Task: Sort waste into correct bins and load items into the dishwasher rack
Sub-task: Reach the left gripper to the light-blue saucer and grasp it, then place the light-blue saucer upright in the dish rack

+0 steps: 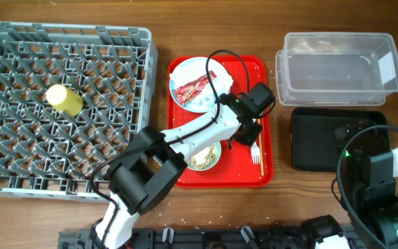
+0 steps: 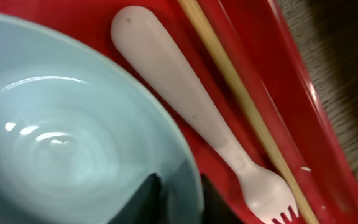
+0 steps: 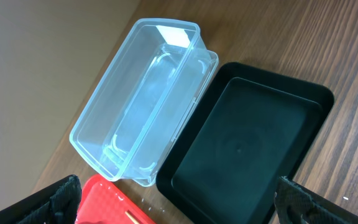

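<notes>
Neighbouring one saucer (image 2: 73,124): one fork (image 2: 191,106), one chopstick (image 2: 241,93)

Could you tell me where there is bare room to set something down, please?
The clear tub and black tray hold nothing, and the dishwasher rack is bare apart from the yellow cup. The red tray is crowded: plate, mint-green dish, fork, chopstick and the left gripper.

Yellow cup (image 1: 64,99) on its side in grey rack (image 1: 68,29) L, red-white wrapper (image 1: 192,88) on pale blue plate (image 1: 184,69), rice scraps (image 1: 200,162) in bowl (image 1: 218,158) nr front, white fork (image 2: 191,112) & chopstick (image 2: 241,99) side by side by mint dish (image 2: 55,143), clear tub (image 1: 337,66) beside black tray (image 1: 327,138) R
</notes>
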Robot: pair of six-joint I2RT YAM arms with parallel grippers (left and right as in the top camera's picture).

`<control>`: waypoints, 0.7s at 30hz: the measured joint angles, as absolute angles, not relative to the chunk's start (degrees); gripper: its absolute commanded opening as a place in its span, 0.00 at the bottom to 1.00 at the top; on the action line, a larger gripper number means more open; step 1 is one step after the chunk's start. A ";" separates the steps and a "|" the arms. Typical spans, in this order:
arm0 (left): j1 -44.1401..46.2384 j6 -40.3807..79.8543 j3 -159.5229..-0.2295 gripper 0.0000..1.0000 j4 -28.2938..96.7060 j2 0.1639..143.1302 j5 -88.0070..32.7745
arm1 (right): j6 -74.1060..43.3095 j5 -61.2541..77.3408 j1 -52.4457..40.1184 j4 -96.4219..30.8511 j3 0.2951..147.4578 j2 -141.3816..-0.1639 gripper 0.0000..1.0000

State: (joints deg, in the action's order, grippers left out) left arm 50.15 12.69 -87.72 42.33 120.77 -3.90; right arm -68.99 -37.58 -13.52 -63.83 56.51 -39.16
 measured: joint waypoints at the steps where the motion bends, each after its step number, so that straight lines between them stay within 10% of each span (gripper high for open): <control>1: 50.15 12.62 -87.72 0.04 42.11 120.77 -3.68 | -68.99 -37.58 -13.52 -63.83 56.51 -39.16 1.00; 14: 47.07 13.89 -89.10 0.04 43.44 103.22 -3.11 | -68.99 -37.58 -13.52 -63.83 56.51 -39.16 1.00; 21: 10.68 21.12 -89.41 0.04 42.33 92.05 -9.80 | -68.99 -37.58 -13.52 -63.86 56.51 -39.16 1.00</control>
